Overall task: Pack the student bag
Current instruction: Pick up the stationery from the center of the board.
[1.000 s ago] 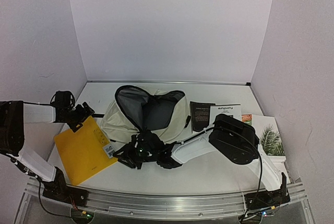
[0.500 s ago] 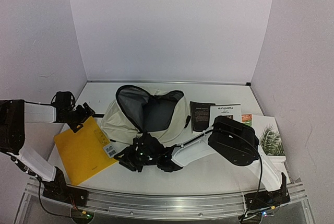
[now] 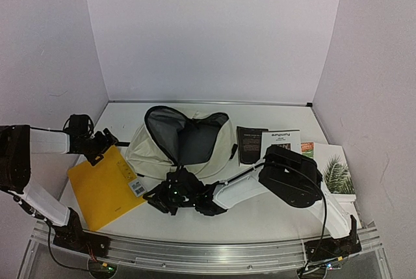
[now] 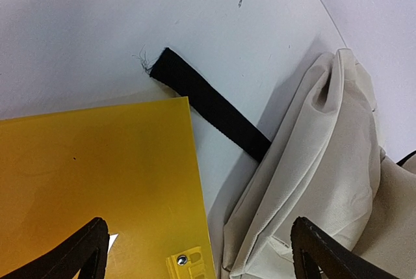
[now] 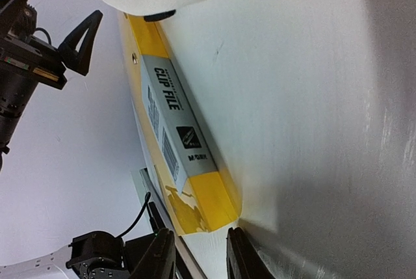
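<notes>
The student bag lies open-mouthed on the table. The left jaws gape wide just beside its left edge, over a yellow clip file. The right jaws stand narrowed just in front of the bag, at the file's corner. I cannot tell whether they grip it.

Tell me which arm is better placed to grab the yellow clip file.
Right, probably: the right gripper sits low at the yellow clip file's edge, jaws parted toward its corner; the left gripper hovers open above its flat face.
</notes>
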{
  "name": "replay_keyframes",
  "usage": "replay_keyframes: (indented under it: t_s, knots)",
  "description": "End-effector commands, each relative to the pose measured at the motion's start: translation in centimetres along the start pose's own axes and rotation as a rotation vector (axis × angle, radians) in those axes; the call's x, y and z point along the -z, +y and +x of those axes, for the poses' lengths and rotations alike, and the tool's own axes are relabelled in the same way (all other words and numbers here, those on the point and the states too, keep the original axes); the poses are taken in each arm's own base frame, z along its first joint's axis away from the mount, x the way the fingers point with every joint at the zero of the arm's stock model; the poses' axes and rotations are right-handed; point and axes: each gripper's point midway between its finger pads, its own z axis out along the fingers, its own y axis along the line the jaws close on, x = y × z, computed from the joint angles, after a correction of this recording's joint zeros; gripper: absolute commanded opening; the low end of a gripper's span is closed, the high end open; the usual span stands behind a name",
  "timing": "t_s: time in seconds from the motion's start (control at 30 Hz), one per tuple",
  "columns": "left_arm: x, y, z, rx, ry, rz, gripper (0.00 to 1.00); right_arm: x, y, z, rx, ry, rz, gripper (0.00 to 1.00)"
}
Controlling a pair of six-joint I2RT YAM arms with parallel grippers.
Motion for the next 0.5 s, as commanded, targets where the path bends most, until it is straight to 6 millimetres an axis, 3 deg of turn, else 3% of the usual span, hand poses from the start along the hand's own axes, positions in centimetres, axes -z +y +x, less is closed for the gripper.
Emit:
replay_keyframes:
  t_s: [0.0, 0.23, 0.37, 0.47]
  knots:
    - [0.8, -1.2, -0.9, -0.020, -0.042, 0.045, 0.97, -0.5, 2.5, -0.8, -0.008, -0.056, -0.079, 0.26]
    - [1.0, -1.3, -0.9, -0.021, -0.045, 0.047, 0.97, -1.5, 3.6, -1.0, -0.004, -0.058, -0.116, 0.24]
    - [1.2, -1.3, -0.9, -0.022, -0.047, 0.049, 0.97, -1.8, 4.1, -1.1, 0.003, -0.062, -0.131, 0.14]
    - [1.7, -1.6, -1.1, -0.026, -0.054, 0.054, 0.97, -1.3, 5.6, -1.4, 0.043, -0.085, -0.157, 0.04]
